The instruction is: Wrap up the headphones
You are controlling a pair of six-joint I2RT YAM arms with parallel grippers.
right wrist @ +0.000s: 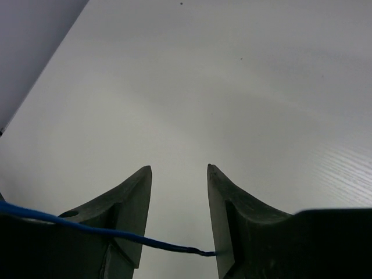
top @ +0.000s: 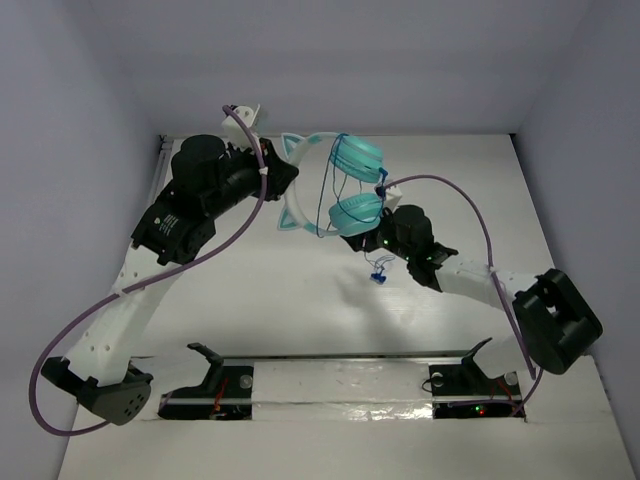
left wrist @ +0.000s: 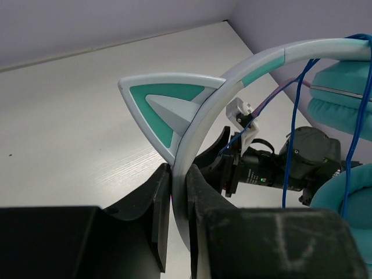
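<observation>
So, purple cables (top: 430, 178) arc over the white table (top: 300, 320). Left gripper (left wrist: 177, 180) is clamped on the pale headband (left wrist: 256, 67) by a cat ear (left wrist: 168, 102). Right gripper (right wrist: 179, 168) has its jaws apart w/ the blue cord (right wrist: 116, 232) crossing the gap. We see the teal headphones (top: 356, 209) held up at far-middle, cord strung across both cups.

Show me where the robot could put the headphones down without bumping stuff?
Roomiest: the bare table middle, bordered by the left arm, right arm and base rail. The back right corner, beyond the purple cable, is bare too. Crowded: the back middle, where the headphones and their dangling cord hang between both arms.
</observation>
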